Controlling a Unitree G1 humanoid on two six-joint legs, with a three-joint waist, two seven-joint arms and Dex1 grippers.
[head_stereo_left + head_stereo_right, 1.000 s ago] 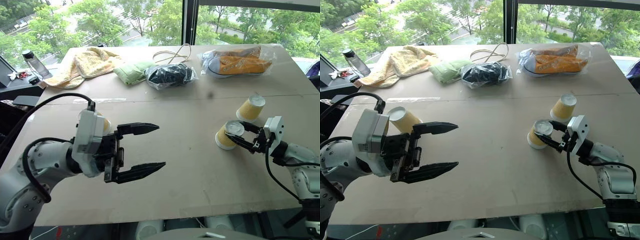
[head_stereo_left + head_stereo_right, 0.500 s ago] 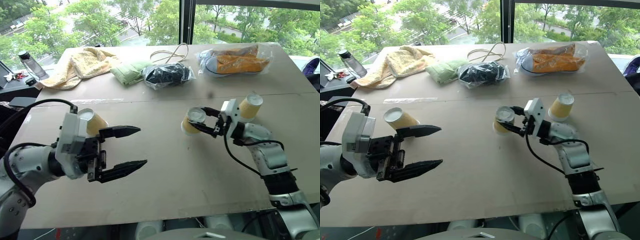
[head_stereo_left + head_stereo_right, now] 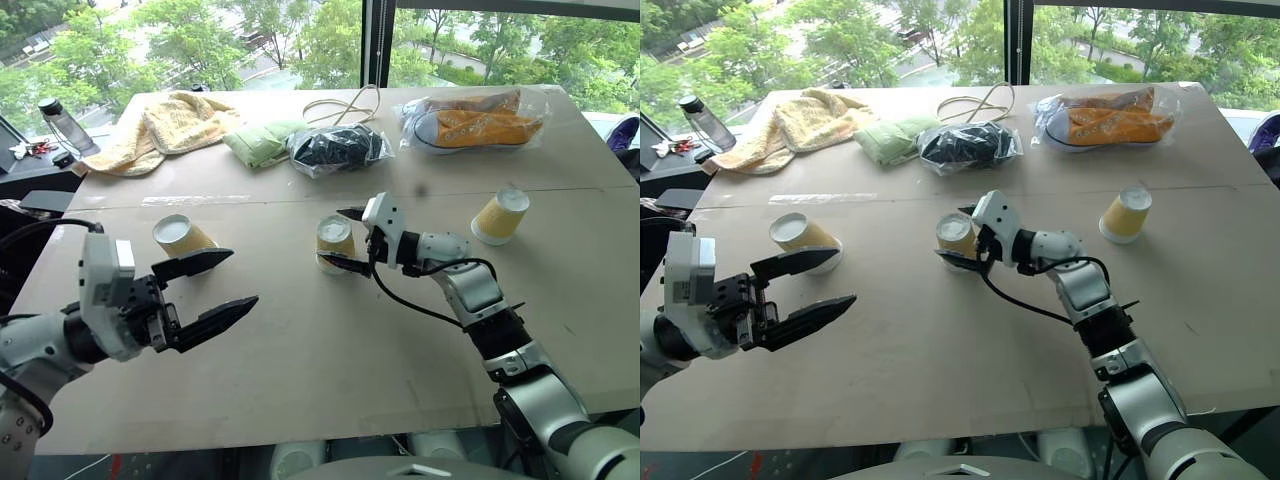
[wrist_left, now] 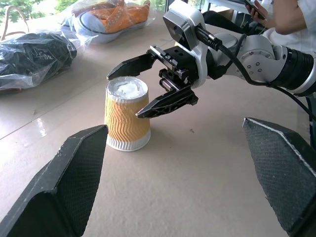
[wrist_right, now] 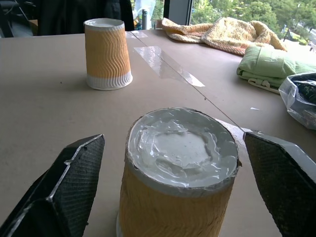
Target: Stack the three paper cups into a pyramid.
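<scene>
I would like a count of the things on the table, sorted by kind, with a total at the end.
Paper cups: 3 (left cup, middle cup, right cup)
Folded cloths: 2 (yellow towel, green cloth)
Plastic bags with contents: 2 (dark bag, bag of orange shoes)
Cord: 1
Total: 8
</scene>
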